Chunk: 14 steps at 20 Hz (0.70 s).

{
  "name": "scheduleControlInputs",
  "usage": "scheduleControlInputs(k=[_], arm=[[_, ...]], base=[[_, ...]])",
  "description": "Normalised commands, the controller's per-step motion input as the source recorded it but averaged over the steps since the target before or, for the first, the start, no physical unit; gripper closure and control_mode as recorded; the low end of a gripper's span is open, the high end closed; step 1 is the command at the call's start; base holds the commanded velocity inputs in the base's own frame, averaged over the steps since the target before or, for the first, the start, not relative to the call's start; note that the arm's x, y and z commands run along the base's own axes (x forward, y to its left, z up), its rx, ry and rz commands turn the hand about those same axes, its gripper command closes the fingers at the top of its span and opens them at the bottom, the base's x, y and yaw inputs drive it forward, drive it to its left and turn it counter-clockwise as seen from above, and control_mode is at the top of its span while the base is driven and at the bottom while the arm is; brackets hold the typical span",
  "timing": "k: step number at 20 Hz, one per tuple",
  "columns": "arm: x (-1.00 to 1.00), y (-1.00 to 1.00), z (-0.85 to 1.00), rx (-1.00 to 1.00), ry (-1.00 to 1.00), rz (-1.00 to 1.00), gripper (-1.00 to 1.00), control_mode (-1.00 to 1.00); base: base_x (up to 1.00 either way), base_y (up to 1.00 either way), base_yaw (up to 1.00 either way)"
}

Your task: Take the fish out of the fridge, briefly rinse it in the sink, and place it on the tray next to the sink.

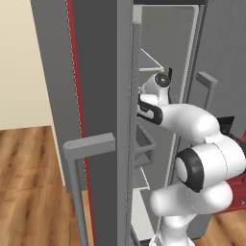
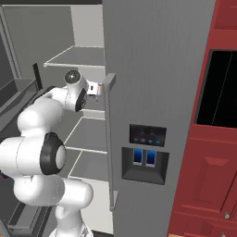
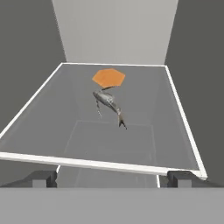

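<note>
One fish lies on a fridge shelf, mid-shelf, just in front of an orange hexagonal piece, tail toward the camera. The arm reaches into the open fridge w/ the pincer released: its two tips stand wide apart at the bottom of the hand view, nothing between them, well short of the fish and about level w/ the shelf's white front edge.

Risks from here, as judgement:
- Fish is slim and lies at an angle; jaws not aligned across the body may pinch a fin or tail and it slips out.
- Coming in too low, the tips could hit the shelf rim.
- Overreach may nudge the orange piece or push the fish back.
</note>
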Motion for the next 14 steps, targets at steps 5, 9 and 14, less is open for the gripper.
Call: scheduleControlInputs(k=[5,9,14], arm=[[0.55,0.22,-0.17,0.0,0.04,0.0,-1.0,-1.0],[0.23,0.02,-0.23,0.01,0.0,0.03,-1.0,-1.0],[0.33,0.0,-0.28,-0.01,0.01,0.0,-1.0,-1.0]], base=[[0.0,0.0,0.0],[0.0,0.0,0.0],[0.0,0.0,0.0]])
